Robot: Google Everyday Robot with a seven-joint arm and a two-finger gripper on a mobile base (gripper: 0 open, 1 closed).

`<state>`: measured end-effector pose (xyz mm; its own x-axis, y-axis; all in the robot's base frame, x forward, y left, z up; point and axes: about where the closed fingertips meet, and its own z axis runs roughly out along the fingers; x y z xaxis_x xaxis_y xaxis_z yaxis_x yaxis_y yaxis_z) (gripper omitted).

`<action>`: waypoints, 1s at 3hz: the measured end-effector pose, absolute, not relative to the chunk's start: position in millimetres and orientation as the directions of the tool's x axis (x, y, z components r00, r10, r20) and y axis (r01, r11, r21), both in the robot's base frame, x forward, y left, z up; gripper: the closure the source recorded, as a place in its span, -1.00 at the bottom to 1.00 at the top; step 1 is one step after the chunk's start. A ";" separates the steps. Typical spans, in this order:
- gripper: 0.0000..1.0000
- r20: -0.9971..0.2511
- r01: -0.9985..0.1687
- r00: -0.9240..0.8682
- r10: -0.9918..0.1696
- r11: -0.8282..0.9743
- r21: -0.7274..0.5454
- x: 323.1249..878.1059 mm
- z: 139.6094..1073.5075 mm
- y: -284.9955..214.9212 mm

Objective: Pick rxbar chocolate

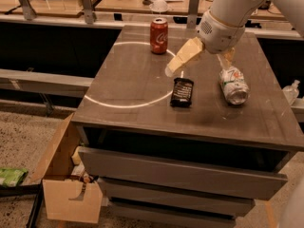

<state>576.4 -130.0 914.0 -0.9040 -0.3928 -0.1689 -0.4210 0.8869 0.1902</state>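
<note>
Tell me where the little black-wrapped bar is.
In the camera view, the small flat black-wrapped bar lies centrally on the grey tabletop, left of the dented white-green can, in front of the red cola can, close below the robot's open hand.

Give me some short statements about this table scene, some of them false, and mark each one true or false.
1. The rxbar chocolate lies flat on the table top. True.
2. The pincer has lifted the bar. False: the pincer is above the table, between the red cola can and the bar, and the bar lies on the table.
3. The red cola can lies on its side. False: it stands upright.
4. A dented can lies on its side, right of the bar in the picture. True.
5. A cardboard box stands on the table. False: it is on the floor, at the lower left.
</note>
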 end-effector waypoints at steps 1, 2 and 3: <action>-1.00 -0.132 -0.307 -0.947 -0.293 0.946 0.103 584.5 911.7 -117.0; -1.00 -0.109 -0.183 -0.978 -0.176 0.982 0.055 593.1 896.6 -112.3; -1.00 -0.097 -0.069 -0.993 -0.065 0.997 0.031 602.0 877.1 -114.3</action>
<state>602.0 -114.3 877.1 -0.9931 -0.0654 -0.0969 -0.0688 0.9971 0.0312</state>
